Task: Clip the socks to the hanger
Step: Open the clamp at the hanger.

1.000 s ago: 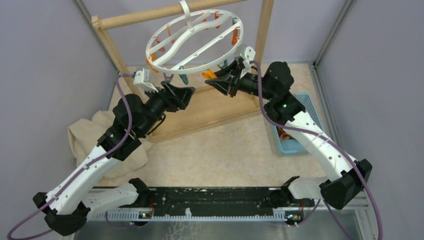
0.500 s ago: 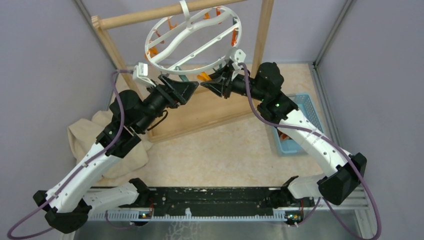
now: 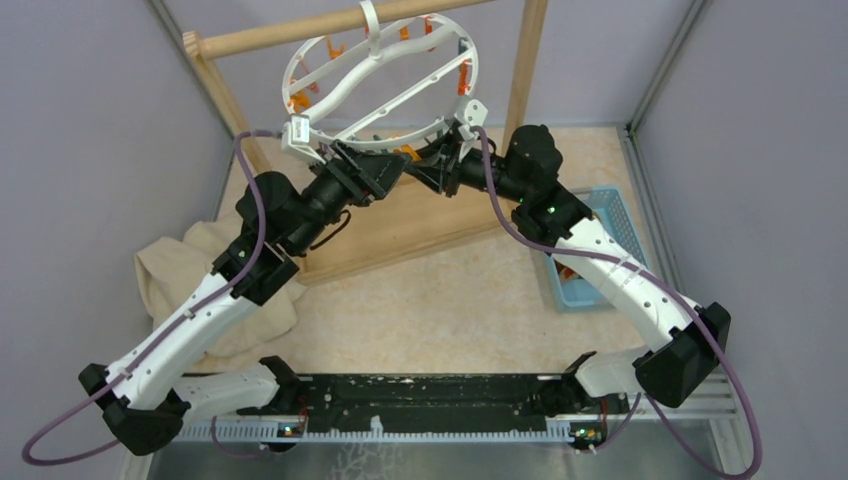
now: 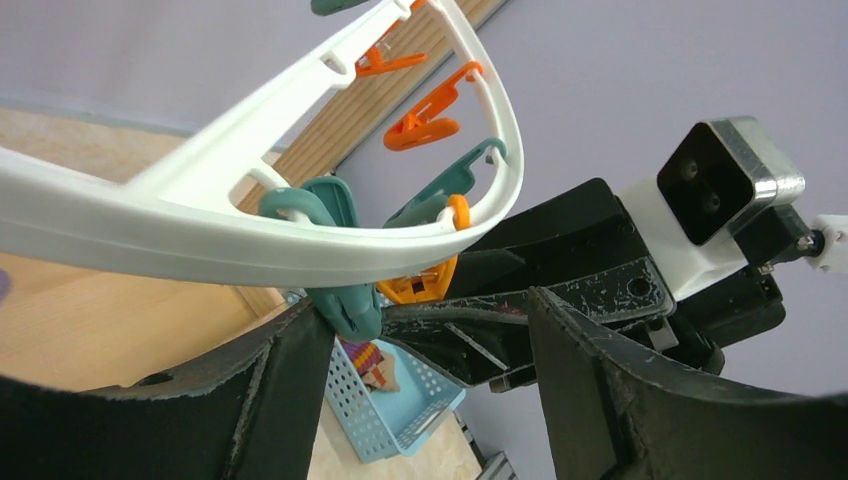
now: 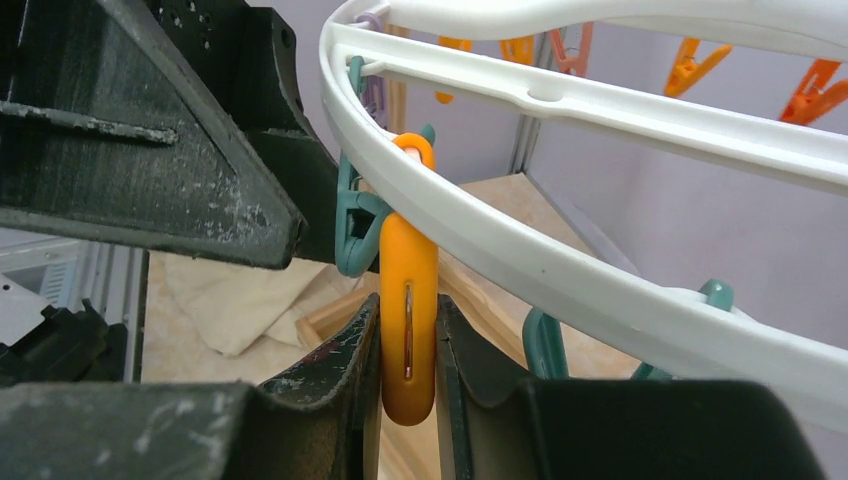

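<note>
The white ring hanger (image 3: 378,88) hangs tilted from the wooden bar. On its near rim, my right gripper (image 5: 407,350) is shut on an orange clip (image 5: 407,300); from above the gripper (image 3: 428,170) sits under that rim. My left gripper (image 4: 425,310) stands open right beside it, nothing between its fingers, and a teal clip (image 4: 342,300) touches its left finger. In the top view the left gripper (image 3: 390,174) nearly meets the right one. The socks (image 4: 366,360), one purple with orange stripes and one tan, lie in the blue basket (image 4: 420,410).
The wooden frame stand (image 3: 525,70) holds the hanger, its base board (image 3: 420,225) lying beneath both grippers. A large beige cloth (image 3: 185,270) lies at the left. The blue basket (image 3: 598,285) stands on the right under the right arm. More orange clips (image 4: 425,110) hang along the ring.
The left gripper rose and moved slightly right and back, while the right one sank a little; the left closed in on the right. The hanger stayed about where it was, the right gripper still on its orange clip.
</note>
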Controlling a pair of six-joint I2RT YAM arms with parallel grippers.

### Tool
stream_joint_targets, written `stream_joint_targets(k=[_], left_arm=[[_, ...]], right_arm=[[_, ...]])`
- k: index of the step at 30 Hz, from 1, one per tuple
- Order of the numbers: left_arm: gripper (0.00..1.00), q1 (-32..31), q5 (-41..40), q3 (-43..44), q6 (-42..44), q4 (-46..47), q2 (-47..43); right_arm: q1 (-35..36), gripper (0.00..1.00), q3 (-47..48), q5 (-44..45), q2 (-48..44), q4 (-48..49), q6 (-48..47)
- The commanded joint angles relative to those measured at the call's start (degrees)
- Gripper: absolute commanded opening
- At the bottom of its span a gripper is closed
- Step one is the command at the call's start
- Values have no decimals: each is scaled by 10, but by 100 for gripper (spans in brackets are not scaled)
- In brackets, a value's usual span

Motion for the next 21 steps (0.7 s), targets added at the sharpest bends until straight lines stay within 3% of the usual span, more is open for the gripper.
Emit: stream_joint_targets(k=[1,7,12,21], left_arm=[[75,-3,28,7,-4,5,-10],[71,-15,161,-57,-106,-6,-36],[69,-34,142,-71,-111,-9,-49],[74,-35,-13,-10,-2,-44,-59]], right_arm=[[8,0,19,15,-14,-5,-21],[8,0,22,15,-13,-11,-24],[7,0,24,7,-7,-1,-15],[8,0,19,1,-15,-3,-10]])
